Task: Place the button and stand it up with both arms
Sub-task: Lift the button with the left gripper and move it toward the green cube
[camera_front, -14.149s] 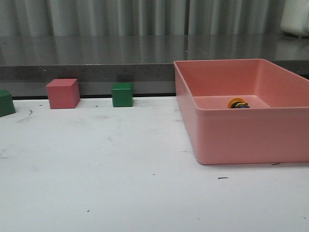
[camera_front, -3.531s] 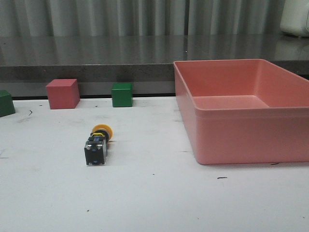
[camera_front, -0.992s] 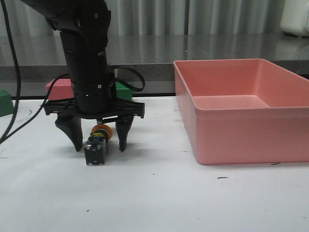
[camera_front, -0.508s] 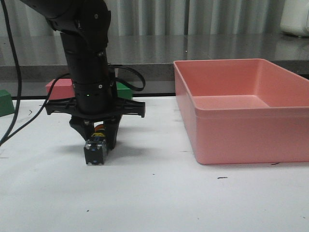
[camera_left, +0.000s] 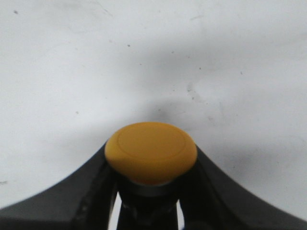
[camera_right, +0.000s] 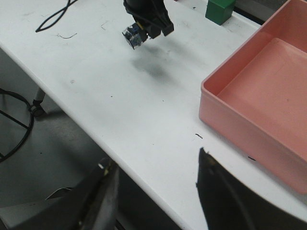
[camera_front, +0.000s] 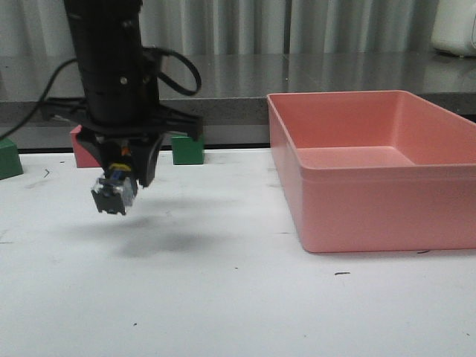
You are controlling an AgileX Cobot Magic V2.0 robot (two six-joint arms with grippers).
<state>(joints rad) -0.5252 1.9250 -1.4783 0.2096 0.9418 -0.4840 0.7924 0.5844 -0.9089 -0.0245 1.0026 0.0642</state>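
Front view: I see my left arm (camera_front: 111,67) hanging over the white table (camera_front: 238,297). Its gripper (camera_front: 123,167) is squeezed tight around the button (camera_front: 113,195). The button is up in the air, off the table, with a dark shadow under it. Its dark blocky end sticks out below the fingers and tips toward me. It hangs over the left part of the table, well apart from the big pink bin (camera_front: 375,171) on the right.

Behind the arm I see a green cube (camera_front: 187,149) by the back edge, and a pink cube (camera_front: 76,145) peeking out just to the left of the arm. Another green cube (camera_front: 9,158) sits at the far left.

From my left wrist camera, the yellow-orange cap (camera_left: 150,152) of the button fills the middle, with one black finger (camera_left: 72,196) on each side of it.

From my right wrist camera, I look down on the table from far off. The right gripper (camera_right: 156,194) is spread wide with nothing between its two fingers. It hangs past the table's near edge, away from the button (camera_right: 135,34).
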